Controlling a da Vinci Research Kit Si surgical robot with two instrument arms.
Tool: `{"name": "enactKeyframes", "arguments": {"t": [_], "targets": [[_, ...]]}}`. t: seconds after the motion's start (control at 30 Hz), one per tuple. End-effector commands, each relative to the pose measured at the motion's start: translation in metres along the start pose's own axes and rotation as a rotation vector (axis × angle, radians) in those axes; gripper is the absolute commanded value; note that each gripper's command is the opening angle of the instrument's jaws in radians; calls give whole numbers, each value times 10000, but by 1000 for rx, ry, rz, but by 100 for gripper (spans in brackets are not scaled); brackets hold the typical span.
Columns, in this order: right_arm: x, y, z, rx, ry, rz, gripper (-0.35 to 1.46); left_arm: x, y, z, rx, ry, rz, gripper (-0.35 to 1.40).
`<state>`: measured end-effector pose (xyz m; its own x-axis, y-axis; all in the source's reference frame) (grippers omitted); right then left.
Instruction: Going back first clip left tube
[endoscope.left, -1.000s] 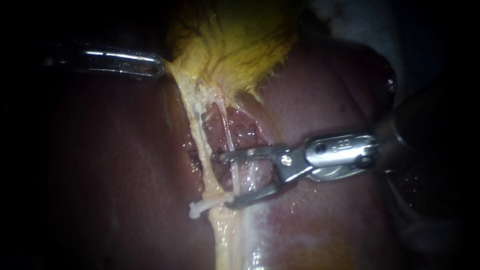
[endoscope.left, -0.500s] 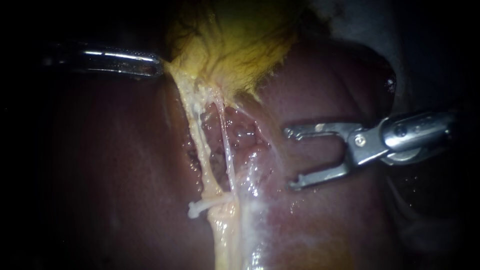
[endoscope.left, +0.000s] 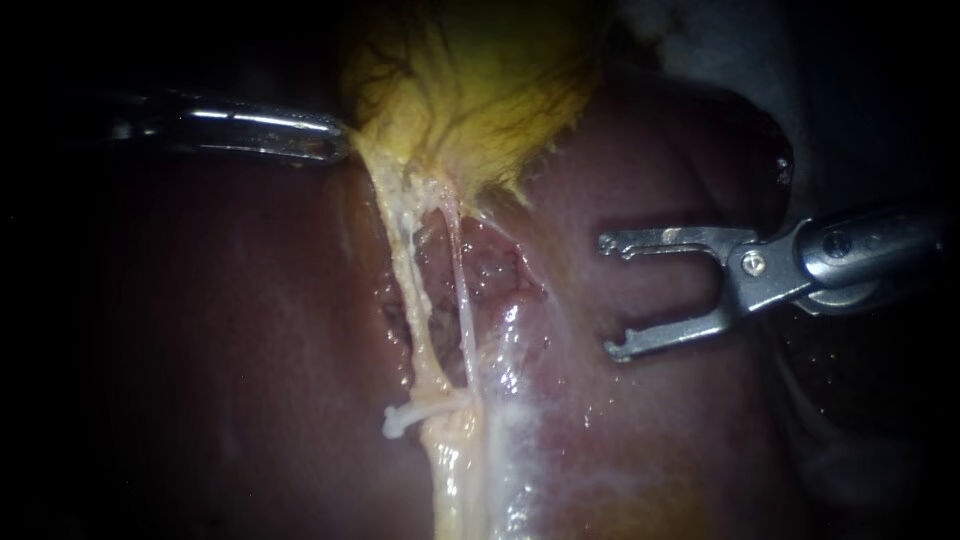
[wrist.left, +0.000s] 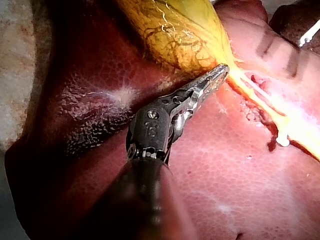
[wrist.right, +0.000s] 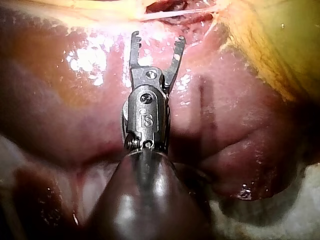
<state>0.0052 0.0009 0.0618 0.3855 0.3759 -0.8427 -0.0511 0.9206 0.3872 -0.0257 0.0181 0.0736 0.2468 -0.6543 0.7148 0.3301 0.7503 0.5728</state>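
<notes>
- Endoscope view: slender grey metal right instrument (endoscope.left: 608, 297) has its jaws wide apart and empty, over the dark red liver (endoscope.left: 250, 330), well apart from the tubes.
- Small white clip (endoscope.left: 408, 413) sits across the low end of the pale cream left tube (endoscope.left: 403, 280).
- Shiny metal left instrument (endoscope.left: 330, 148) looks clamped on the edge of the yellow veined gallbladder (endoscope.left: 470, 90).
- To do it well: back out straight along the shaft, jaws off the liver, left hold steady.

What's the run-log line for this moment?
left tool: jaws shut on gallbladder | clip: on left tube | right tool: jaws open, empty, over liver, apart from clip
</notes>
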Motion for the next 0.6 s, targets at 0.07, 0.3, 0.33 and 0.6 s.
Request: {"name": "enactKeyframes", "arguments": {"t": [0.07, 0.3, 0.33, 0.6], "targets": [[0, 0, 0, 0, 0, 0, 60, 6, 2, 9, -9, -1, 4, -35], [0, 0, 1, 0, 0, -1, 60, 25, 4, 33, -3, -4, 15, -35], [0, -1, 1, 0, 0, -1, 60, 27, 4, 35, -1, -4, 16, -35], [1, -2, 2, 0, 0, -1, 60, 36, 8, 41, 1, -8, 23, -35]]}}
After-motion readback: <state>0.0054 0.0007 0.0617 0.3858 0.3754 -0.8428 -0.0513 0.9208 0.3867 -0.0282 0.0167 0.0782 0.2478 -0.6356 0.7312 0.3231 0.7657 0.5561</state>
